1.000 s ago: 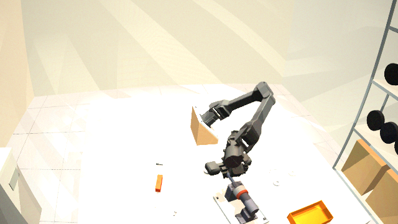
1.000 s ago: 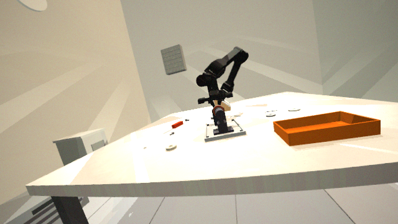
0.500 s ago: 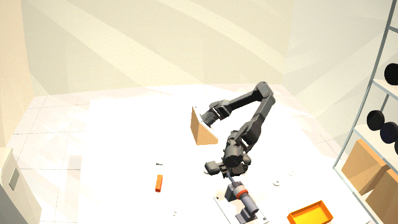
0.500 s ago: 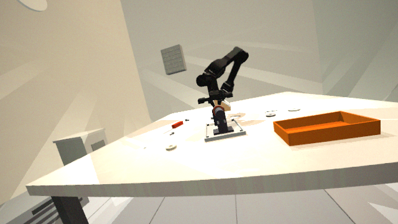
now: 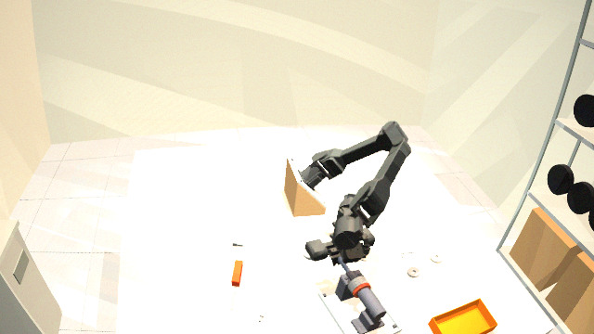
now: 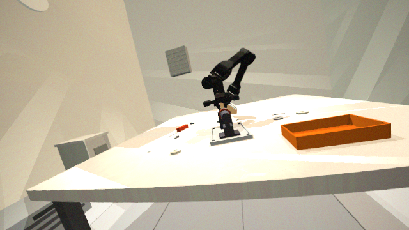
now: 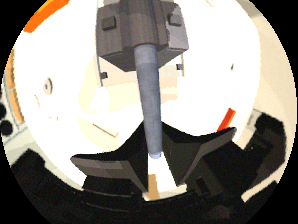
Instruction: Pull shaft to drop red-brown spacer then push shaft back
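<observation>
My gripper (image 5: 339, 260) (image 7: 149, 121) is shut on the free end of the blue-grey shaft (image 5: 343, 265) (image 7: 148, 85), its fingers on both sides of it. The shaft runs from the fingers into a dark support block (image 5: 342, 288) (image 7: 112, 37). The red-brown spacer (image 5: 359, 289) (image 6: 224, 109) sits up in the assembly, between a grey ring (image 5: 357, 282) and the big grey cylindrical housing (image 5: 372, 303) (image 6: 227, 122). Whether the shaft passes through the spacer is hidden. In the wrist view the support block hides the spacers.
The assembly stands on a pale base plate (image 6: 232, 140). An orange tray (image 5: 488, 316) (image 6: 345, 138) lies to its right. An orange-red block (image 5: 237, 274) (image 6: 182, 128) (image 7: 227, 120) lies to its left. Pale rings (image 5: 408, 273) (image 6: 176, 151) lie on the table. A brown wedge (image 5: 306, 204) stands behind.
</observation>
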Tool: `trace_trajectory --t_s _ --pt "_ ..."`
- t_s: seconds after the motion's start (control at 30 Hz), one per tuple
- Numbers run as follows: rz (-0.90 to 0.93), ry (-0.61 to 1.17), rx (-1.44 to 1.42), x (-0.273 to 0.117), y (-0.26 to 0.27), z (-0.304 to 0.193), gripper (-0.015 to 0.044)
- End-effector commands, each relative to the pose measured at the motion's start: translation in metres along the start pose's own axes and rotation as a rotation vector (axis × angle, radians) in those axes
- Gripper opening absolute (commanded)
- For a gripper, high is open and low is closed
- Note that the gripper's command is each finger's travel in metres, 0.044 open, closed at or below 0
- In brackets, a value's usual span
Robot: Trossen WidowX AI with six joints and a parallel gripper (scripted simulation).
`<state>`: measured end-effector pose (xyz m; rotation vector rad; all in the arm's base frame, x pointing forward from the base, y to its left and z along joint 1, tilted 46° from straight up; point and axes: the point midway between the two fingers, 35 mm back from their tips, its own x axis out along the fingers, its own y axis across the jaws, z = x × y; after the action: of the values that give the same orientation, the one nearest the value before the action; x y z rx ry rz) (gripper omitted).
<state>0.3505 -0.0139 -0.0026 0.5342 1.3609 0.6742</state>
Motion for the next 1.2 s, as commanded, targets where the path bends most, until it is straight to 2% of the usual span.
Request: trace_trajectory --t_s 0.0,1.17 --pt "-0.002 0.005 -0.001 0.0003 0.0 -0.0025 0.0" --pt "-0.002 0.005 -0.001 0.0003 -0.0001 -0.0064 0.0"
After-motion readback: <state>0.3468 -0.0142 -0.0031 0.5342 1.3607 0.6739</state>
